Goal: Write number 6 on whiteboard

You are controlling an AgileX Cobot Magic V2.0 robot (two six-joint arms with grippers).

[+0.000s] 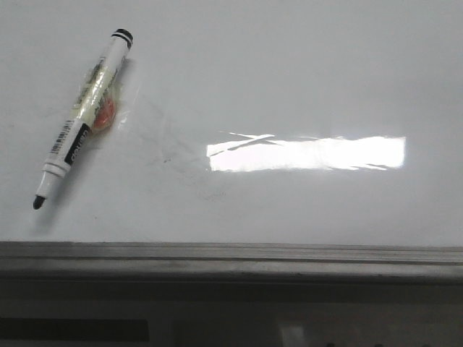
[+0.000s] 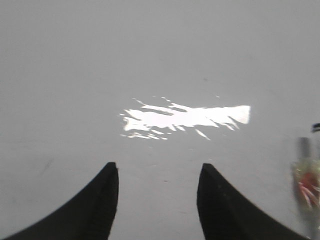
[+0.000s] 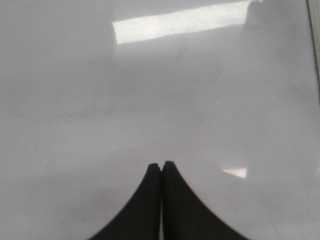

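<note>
- The large glossy white whiteboard [image 1: 289, 87] lies flat in front of the robot, its grey metal edge rail [image 1: 231, 254] running along the near side and a bright rectangular glare [image 1: 307, 153] sitting mid-board.
- A white-barrelled marker with a black tip and black end cap [image 1: 81, 123] rests on the board at the left, slanted, uncapped tip pointing toward the rail; I judge it is laid there within the left arm's reach, ready to be picked up.
- No number 6 shows anywhere on the board; only faint grey smudges near the glare, so the writing looks not yet begun.
- The left gripper [image 2: 157, 172] hangs over bare board, fingers spread wide with nothing between them; the marker shows blurred at the edge of its view, apart from the fingers.
- The right gripper [image 3: 161, 166] has its fingertips pressed together, gripping nothing, above bare board.
</note>
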